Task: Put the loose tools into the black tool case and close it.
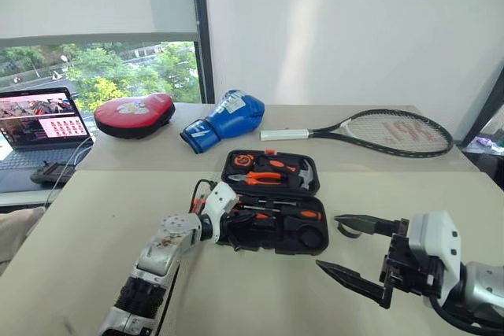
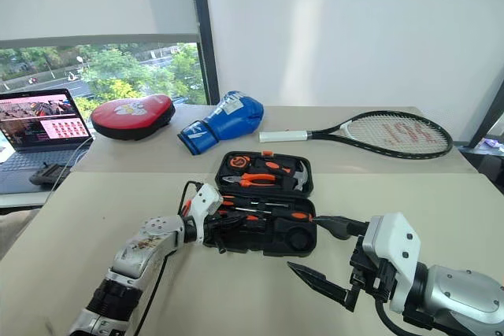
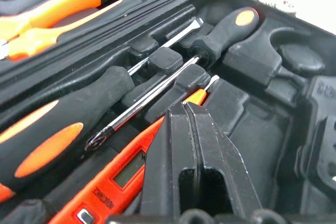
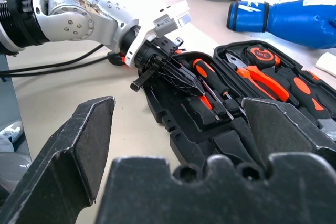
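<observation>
Right tool [image 1: 356, 251] agape beside case [image 1: 311, 235] edge.

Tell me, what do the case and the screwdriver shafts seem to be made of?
Case: probably moulded plastic, matt black, with a fine grain and shaped recesses. Screwdriver shafts: apparently polished metal, silver, with bright reflections along them.

Matt black plastic case [image 3: 273, 103], glossy metal screwdriver shaft [image 3: 152, 98]
</observation>
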Robot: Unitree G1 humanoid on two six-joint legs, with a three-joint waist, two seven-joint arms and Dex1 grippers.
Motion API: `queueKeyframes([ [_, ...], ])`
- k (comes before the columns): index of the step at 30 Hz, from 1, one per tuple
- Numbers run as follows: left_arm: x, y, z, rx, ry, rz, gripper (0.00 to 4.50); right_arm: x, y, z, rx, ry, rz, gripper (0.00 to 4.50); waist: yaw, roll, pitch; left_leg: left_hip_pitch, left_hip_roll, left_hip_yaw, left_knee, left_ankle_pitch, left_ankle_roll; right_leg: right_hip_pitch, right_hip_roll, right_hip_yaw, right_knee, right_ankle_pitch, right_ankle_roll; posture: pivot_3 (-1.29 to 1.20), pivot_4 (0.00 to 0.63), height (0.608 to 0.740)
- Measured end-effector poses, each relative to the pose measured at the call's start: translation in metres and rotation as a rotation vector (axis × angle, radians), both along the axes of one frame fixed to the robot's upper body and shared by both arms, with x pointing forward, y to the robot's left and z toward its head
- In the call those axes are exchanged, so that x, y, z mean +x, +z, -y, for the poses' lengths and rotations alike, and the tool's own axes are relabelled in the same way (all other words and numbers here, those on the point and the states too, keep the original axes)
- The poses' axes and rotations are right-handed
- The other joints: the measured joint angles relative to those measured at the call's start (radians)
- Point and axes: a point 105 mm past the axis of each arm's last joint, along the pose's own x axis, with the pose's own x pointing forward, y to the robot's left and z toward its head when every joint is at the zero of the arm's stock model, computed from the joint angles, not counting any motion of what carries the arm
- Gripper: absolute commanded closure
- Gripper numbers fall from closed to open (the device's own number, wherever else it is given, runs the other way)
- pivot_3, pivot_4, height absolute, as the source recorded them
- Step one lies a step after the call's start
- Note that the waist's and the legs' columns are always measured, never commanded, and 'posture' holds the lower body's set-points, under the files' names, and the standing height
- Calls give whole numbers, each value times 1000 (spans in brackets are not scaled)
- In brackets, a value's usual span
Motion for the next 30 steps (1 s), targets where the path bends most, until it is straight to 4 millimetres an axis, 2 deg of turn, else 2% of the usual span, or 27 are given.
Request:
queueKeyframes([
  [3,2,26,-10,-207,45,-54,4471,0,1,-1,5,11,3,0,-1,-6,3,-4,1,-2,1,1,-1,-3,-2,-1,0,0,0,0,150,740],
  [6,17,64,-54,-251,209,-3,3815,0,1,-3,8,25,2,0,-4,-6,4,-4,2,-2,-1,1,-2,-3,4,-1,0,0,0,0,150,740],
  [7,20,75,-74,-230,286,23,3289,2,2,-3,11,27,6,0,-5,-6,4,-3,1,-2,-2,2,-3,-2,5,0,0,0,0,0,150,740],
  [8,20,81,-87,-208,342,35,3052,4,3,-2,13,25,12,0,-4,-6,4,-2,1,-2,-3,2,-3,-1,5,0,-1,0,0,0,150,740],
  [10,17,83,-100,-159,393,30,2335,7,2,-2,14,28,12,0,-1,-6,4,-1,0,-2,-3,1,-3,-1,5,0,-1,0,0,0,150,740],
  [12,9,74,-106,-111,423,-10,1567,8,0,-2,19,40,5,0,5,-6,4,-1,-1,-2,-3,2,-4,-1,3,0,-1,-1,0,0,150,740],
  [16,-19,35,-112,109,461,-132,81,14,1,-3,23,66,16,0,2,-8,5,-1,-1,-1,-4,5,-10,-1,2,0,-2,-1,0,0,150,740],
  [17,-26,19,-111,166,477,-178,81,17,0,-3,24,68,16,0,2,-7,5,-1,-2,-1,-5,5,-10,-2,1,0,-1,-1,0,0,150,740],
  [18,-28,12,-111,186,487,-202,81,18,0,-3,23,71,14,0,6,-8,5,-1,-2,-2,-5,5,-10,-2,1,0,-1,-1,-1,0,150,740],
  [21,-30,2,-113,247,537,-229,81,19,0,-6,22,92,18,0,15,-9,5,-1,-1,-4,-5,3,-7,-1,-3,0,-1,-3,-5,0,150,740],
  [22,-30,1,-113,263,549,-226,651,19,1,-6,22,93,20,0,16,-9,5,1,-1,-4,-6,2,-6,-1,-4,0,0,-4,-6,0,150,740],
  [24,-29,-1,-117,280,579,-222,1256,20,0,-5,23,91,15,0,17,-8,5,1,-1,-3,-7,2,-7,-1,-5,0,0,-4,-6,0,150,740],
  [27,-28,-2,-121,280,595,-211,2520,20,0,-4,20,95,13,0,16,-7,4,2,0,-3,-8,3,-8,-1,-5,0,0,-4,-6,0,150,740],
  [28,-27,-1,-121,267,593,-201,2727,20,-1,-4,18,93,12,0,18,-7,4,2,0,-3,-8,3,-8,-1,-5,0,0,-4,-7,0,150,740],
  [30,-22,-1,-118,205,578,-178,2754,20,-1,-4,14,84,13,0,21,-6,5,1,0,-3,-8,3,-8,-2,-5,0,0,-5,-9,0,150,740],
])
